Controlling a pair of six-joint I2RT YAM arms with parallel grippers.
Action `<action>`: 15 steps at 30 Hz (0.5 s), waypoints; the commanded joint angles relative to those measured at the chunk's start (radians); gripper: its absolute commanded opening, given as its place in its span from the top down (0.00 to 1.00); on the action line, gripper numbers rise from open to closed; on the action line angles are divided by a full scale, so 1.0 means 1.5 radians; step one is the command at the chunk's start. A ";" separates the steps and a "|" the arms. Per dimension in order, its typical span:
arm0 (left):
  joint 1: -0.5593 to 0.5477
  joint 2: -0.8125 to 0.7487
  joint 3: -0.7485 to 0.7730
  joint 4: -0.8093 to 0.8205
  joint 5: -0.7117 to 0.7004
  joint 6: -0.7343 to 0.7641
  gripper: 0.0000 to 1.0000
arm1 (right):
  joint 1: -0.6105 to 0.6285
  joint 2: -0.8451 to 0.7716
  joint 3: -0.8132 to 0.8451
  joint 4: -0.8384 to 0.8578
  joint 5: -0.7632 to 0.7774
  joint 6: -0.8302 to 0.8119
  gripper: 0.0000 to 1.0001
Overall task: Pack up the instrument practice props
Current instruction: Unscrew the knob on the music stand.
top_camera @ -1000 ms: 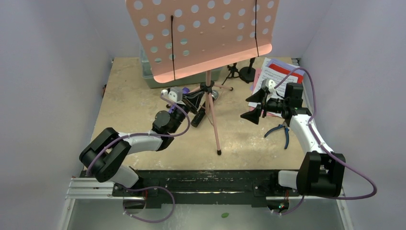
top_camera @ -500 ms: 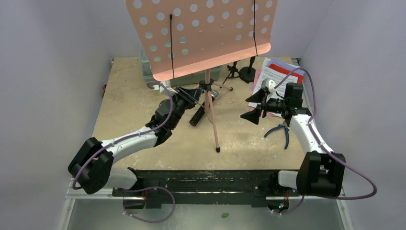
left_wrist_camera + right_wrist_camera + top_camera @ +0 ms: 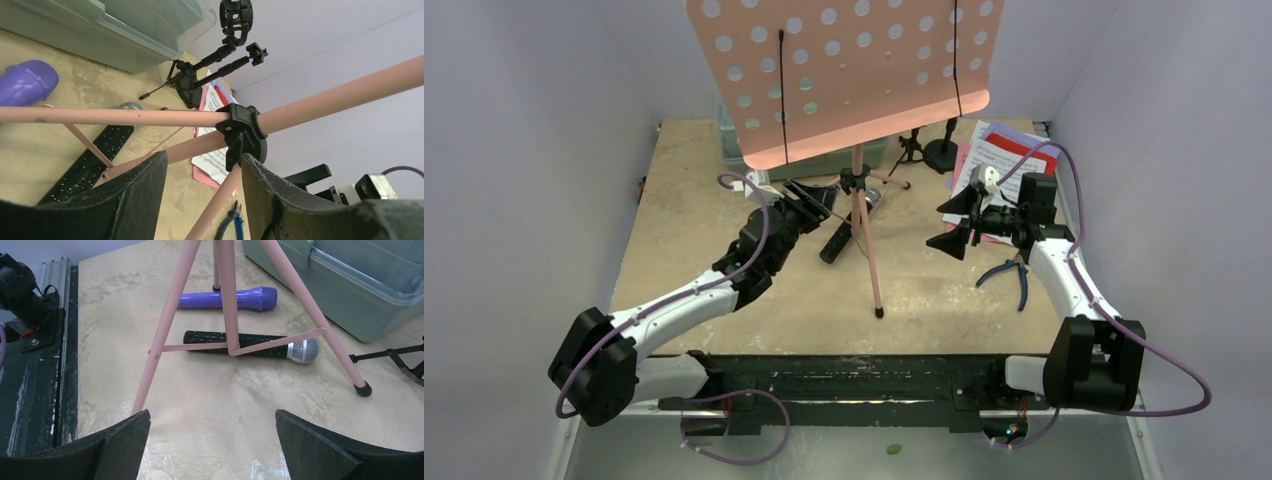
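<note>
Stock on table (image 3: 694, 230), counted.

- Pink tripod (image 3: 865, 240): one, upright at mid-table, with three legs splayed around one centre column.
- Perforated tray (image 3: 854, 70): one, pink, at the top of the tripod. Two thin black holder arms cross it.
- Black microphone (image 3: 250, 346): one, silver-headed, lying flat under the tripod between its legs.
- Purple microphone (image 3: 227, 298): one, lying flat just beyond the black one and roughly parallel to it, close to a tripod foot.
- Mic mounts (image 3: 942, 152): two, small and black. They stand side by side at the far edge, right of the tripod and just beside the pages.
- Sheet-music pages (image 3: 1009, 150): one loose stack, red and white, in the far right corner. The number of sheets cannot be told.
- Pliers (image 3: 1014, 275): one pair, blue-handled, flat on the table near the right arm.
- Case (image 3: 742, 160): one, grey-green plastic, at the far left, partly hidden behind the tray.
- Left gripper (image 3: 202, 157): one, low at the tripod's black leg hub. Its two fingers (image 3: 135, 195) are parted and a pink leg runs down beyond the fingertips. No contact with either finger is visible.
- Right gripper (image 3: 212, 415): one, held above the table to the right of the tripod. Its two fingers are spread wide with nothing between them.
</note>
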 commanded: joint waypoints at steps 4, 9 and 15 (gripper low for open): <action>0.015 -0.063 -0.058 0.081 0.063 0.155 0.37 | 0.003 0.000 0.012 0.001 -0.009 -0.013 0.01; 0.070 -0.045 -0.109 0.232 0.233 0.162 0.40 | 0.003 0.000 0.012 0.000 -0.008 -0.014 0.01; 0.152 0.071 -0.115 0.418 0.406 -0.008 0.62 | 0.003 0.000 0.013 -0.003 -0.009 -0.017 0.01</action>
